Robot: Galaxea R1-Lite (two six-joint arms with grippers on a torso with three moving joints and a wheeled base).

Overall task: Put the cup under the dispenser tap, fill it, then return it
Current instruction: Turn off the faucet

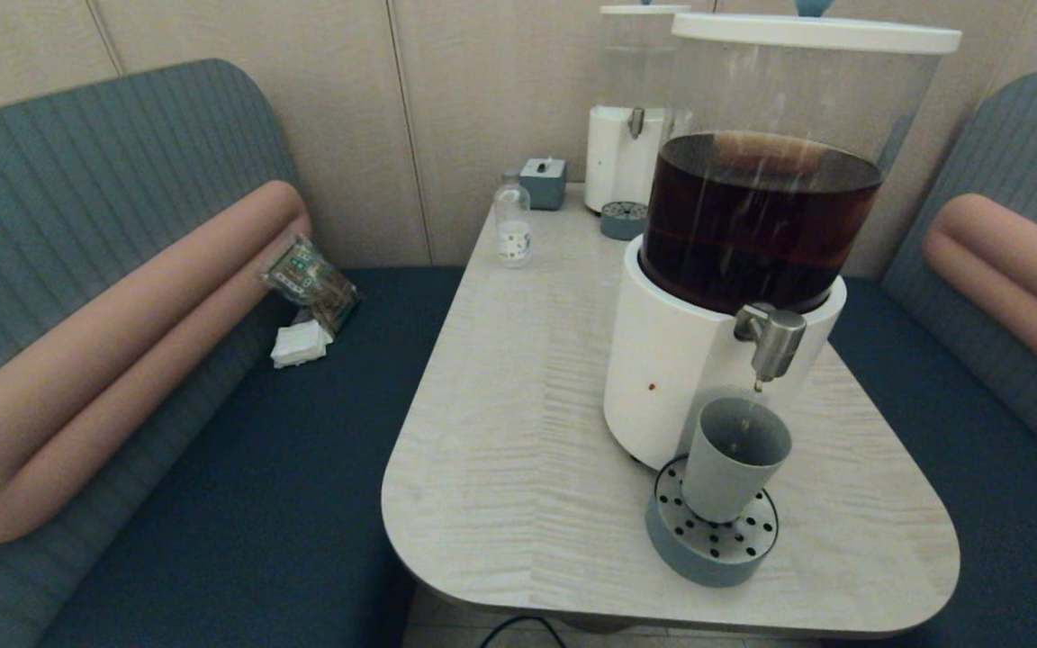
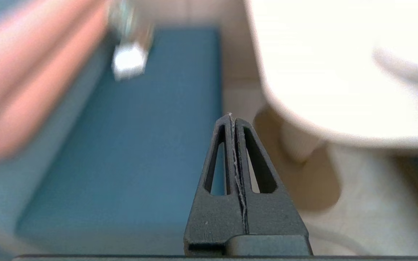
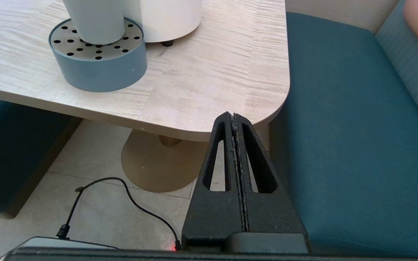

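Note:
The grey-blue cup [image 1: 734, 459] stands upright on the round drip tray [image 1: 712, 540], directly below the brushed-steel dispenser tap [image 1: 770, 340] of the large dispenser [image 1: 752, 225] holding dark brown liquid. The cup's lower part [image 3: 94, 20] also shows in the right wrist view on the perforated tray [image 3: 98, 65]. Neither arm appears in the head view. My left gripper [image 2: 232, 116] is shut and empty, held low beside the table's left front edge. My right gripper [image 3: 232, 115] is shut and empty, in front of the table's right front corner.
A smaller white dispenser [image 1: 631, 117] with its own drip tray [image 1: 623, 219], a small clear bottle [image 1: 512, 220] and a grey box [image 1: 543, 183] stand at the table's back. Blue benches [image 1: 239, 468] flank the table [image 1: 518, 414]. A black cable [image 3: 129, 195] lies on the floor.

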